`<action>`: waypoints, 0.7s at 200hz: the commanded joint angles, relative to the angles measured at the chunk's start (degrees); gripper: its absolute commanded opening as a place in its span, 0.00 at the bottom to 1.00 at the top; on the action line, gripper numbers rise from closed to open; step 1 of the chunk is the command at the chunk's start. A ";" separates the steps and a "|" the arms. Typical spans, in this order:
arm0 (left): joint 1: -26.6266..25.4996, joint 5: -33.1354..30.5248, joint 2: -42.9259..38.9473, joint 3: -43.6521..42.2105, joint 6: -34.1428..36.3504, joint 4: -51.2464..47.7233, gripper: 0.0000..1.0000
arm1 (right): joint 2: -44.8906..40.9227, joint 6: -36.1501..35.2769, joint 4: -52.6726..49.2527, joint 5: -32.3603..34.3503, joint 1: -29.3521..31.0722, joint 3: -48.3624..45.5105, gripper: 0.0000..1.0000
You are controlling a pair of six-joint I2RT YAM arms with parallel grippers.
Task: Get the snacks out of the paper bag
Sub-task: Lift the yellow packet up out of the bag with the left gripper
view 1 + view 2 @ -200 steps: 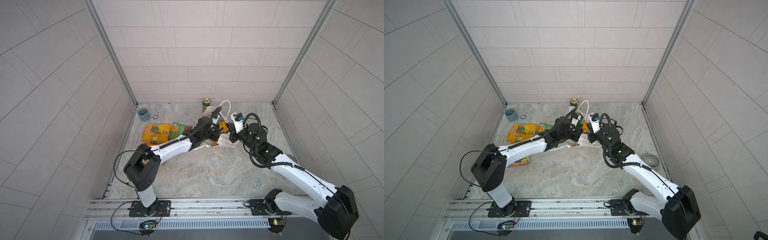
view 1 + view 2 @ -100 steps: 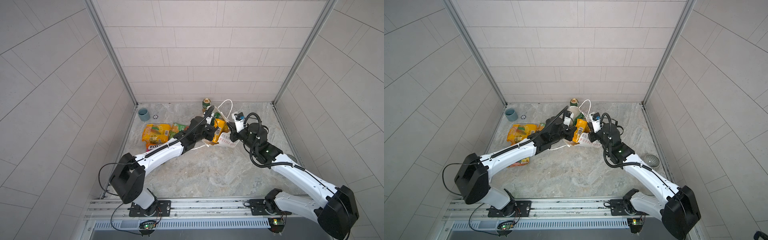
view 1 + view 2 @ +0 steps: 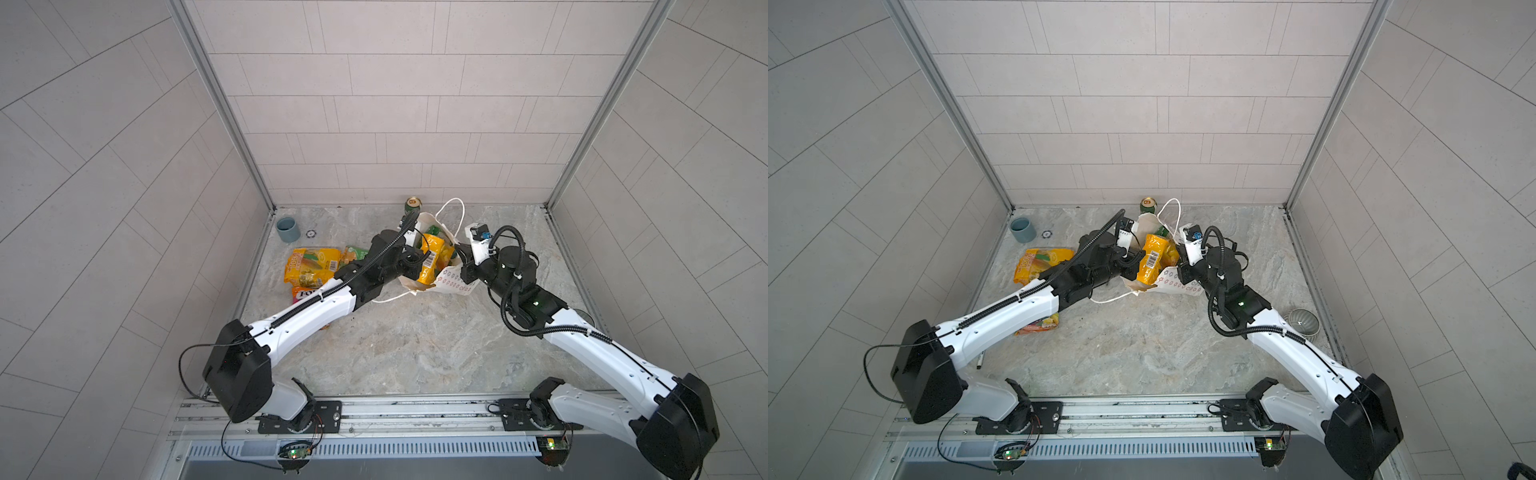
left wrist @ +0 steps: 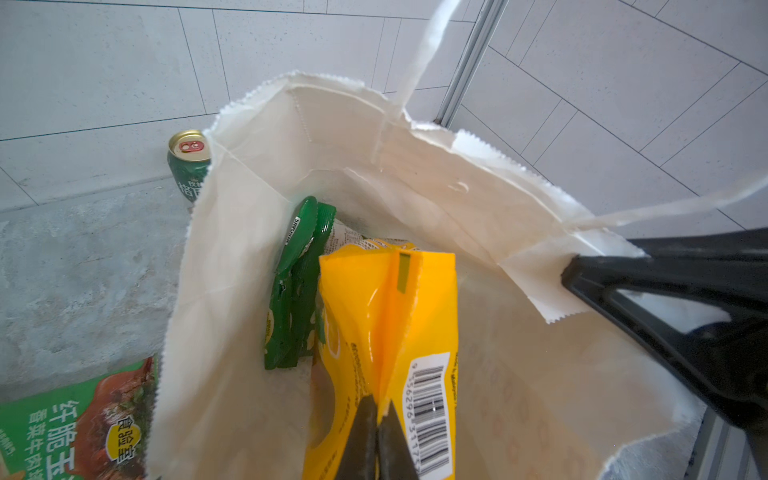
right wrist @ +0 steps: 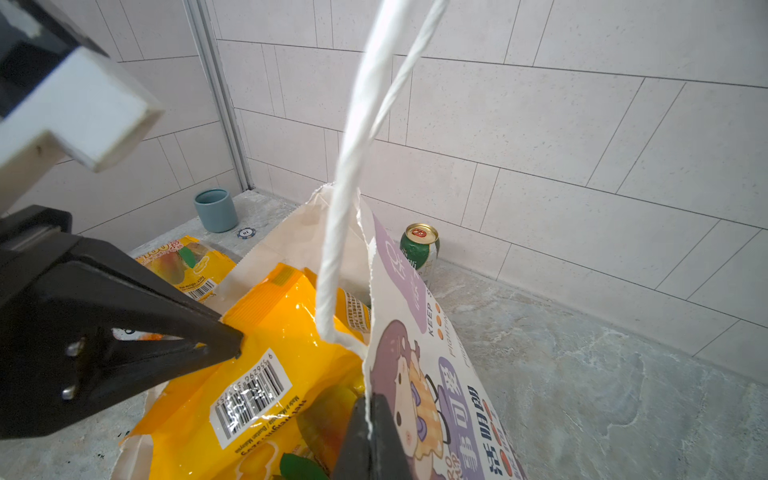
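Observation:
The white paper bag [image 3: 448,279] [image 3: 1173,283] leans open on the floor near the back wall. My right gripper [image 5: 368,405] [image 3: 459,254] is shut on its rim beside the cartoon girl. My left gripper [image 4: 378,411] [image 3: 1136,264] is shut on a yellow snack packet [image 4: 386,316] [image 5: 257,353] [image 3: 432,259] with a barcode, which stands half out of the bag's mouth. A green packet [image 4: 297,282] stays inside the bag. Three snacks lie on the floor to the left: a yellow-orange one [image 3: 309,266], a green one [image 3: 353,254] and an orange one [image 3: 303,293] partly under my left arm.
A green-gold can [image 3: 412,203] stands against the back wall right behind the bag. A grey-blue cup [image 3: 288,229] and a small round token [image 3: 309,234] sit in the back left corner. A ribbed metal dish [image 3: 1303,321] lies by the right wall, a pen [image 3: 980,359] near the left wall.
My left gripper has risen from inside the bag, drawing the yellow packet up through the mouth. The right gripper has kept its hold on the rim.

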 commanded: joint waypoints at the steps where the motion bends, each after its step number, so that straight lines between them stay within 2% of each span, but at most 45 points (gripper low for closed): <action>1: 1.08 0.17 -3.99 3.58 0.73 1.75 0.00 | -1.20 0.74 0.37 0.89 -0.42 -0.74 0.00; 60: 2.03 0.62 -6.34 1.83 0.15 2.03 0.00 | -1.08 0.91 0.41 0.80 -0.78 -0.83 0.00; 93: 2.99 -0.12 -9.59 4.14 1.02 -2.55 0.00 | -0.63 0.94 0.45 0.84 -1.05 -0.74 0.00; 140: 9.48 0.83 -17.19 4.53 -1.78 -8.89 0.00 | -0.43 1.41 0.22 1.50 -1.57 -0.69 0.00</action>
